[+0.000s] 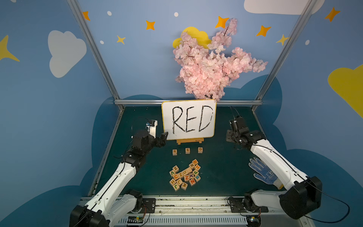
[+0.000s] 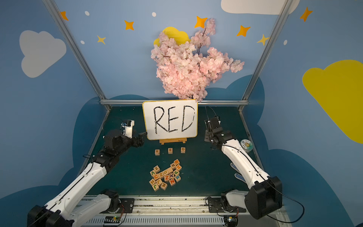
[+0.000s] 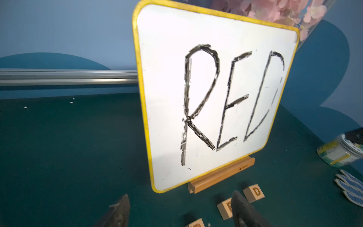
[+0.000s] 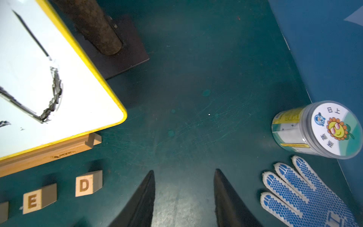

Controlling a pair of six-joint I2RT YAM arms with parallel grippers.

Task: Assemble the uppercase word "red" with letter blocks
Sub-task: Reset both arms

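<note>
While R block (image 1: pixel 174 152), E block (image 1: pixel 187 151), D block (image 1: pixel 200 150) sit in spaced row before whiteboard (image 1: pixel 188 119) in both top views, you can call word spelled. Spare pile (image 1: pixel 184 175) lies nearer robot base.
Left wrist view: left gripper (image 3: pixel 179 204) jaws apart, empty, above row; E partly hidden behind one finger, contact not confirmable.
Right wrist view: right gripper (image 4: pixel 184 173) jaws parted, nothing between; D beside, not touching.
Judgement: only parking arms remains.
</note>
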